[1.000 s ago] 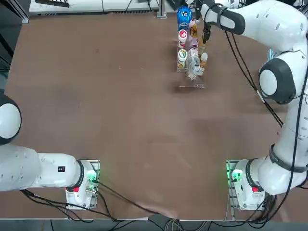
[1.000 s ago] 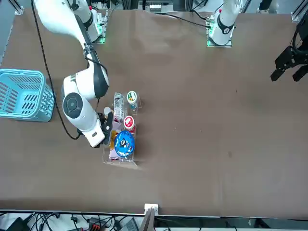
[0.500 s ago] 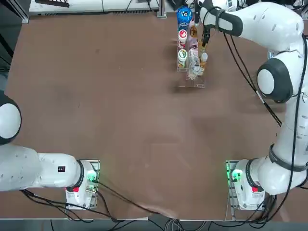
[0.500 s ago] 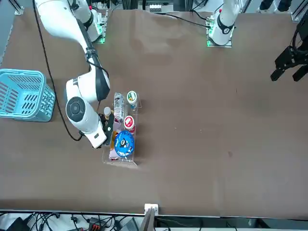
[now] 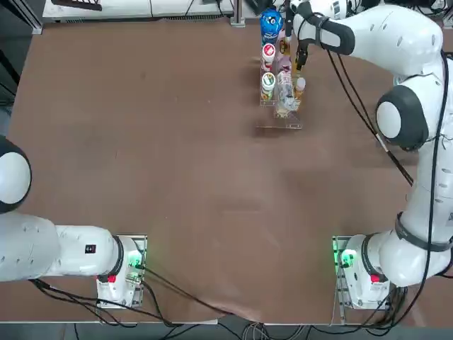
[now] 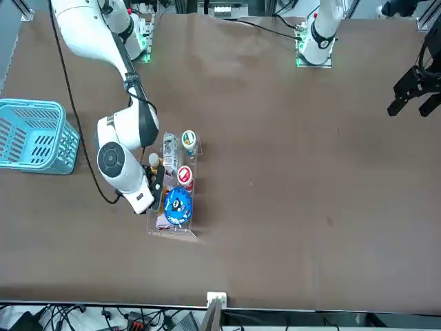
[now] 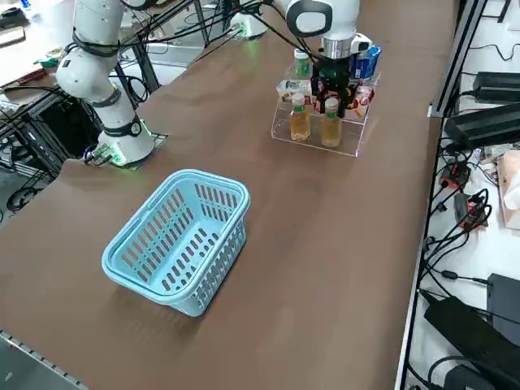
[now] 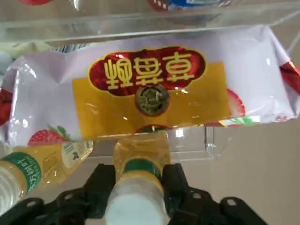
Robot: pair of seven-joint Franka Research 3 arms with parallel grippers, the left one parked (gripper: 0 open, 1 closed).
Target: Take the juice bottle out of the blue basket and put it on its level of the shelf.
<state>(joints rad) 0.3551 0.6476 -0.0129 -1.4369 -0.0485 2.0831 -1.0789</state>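
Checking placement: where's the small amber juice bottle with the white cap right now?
In the right side view, the small amber juice bottle stands on the clear stepped shelf's lowest step beside its twin bottle, between the right gripper's jaws; the light blue lattice basket lies apart.

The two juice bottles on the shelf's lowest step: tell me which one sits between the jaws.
The juice bottle on the right in the right side view; the right gripper hangs over its cap, jaws either side. Its twin stands clear beside it.

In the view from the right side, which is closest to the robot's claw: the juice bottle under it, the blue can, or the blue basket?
From the right gripper:
1. Juice bottle, right at its fingers, on the shelf's lowest step.
2. Blue can, at the shelf's back.
3. Blue basket, far off on the table's near side.
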